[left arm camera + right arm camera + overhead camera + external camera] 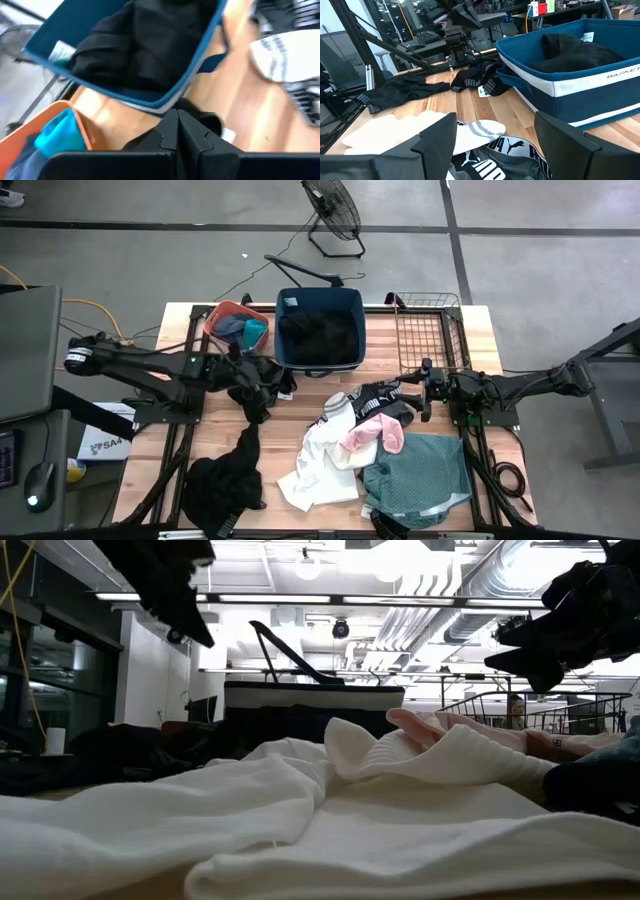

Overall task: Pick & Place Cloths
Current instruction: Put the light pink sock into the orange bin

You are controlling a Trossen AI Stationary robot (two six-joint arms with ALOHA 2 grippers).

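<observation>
L gripper (262, 388) is closed tight on nothing, above a black garment (268, 378), which lies on the table beside the navy tub (320, 360). R gripper (425, 392) waits w/ fingers spread wide, holding nothing, over the black-and-white patterned cloth (378, 394). Remaining cloths lie on the wooden table (480, 330): white (315, 465), pale pink (372, 434), teal-green (420, 475), black (225, 480). Tub already holds black fabric.

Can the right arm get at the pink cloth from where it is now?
Probably yes. The right pincer is open and hovers just beside the pink cloth, which lies on top of the pile with nothing covering it.
</observation>
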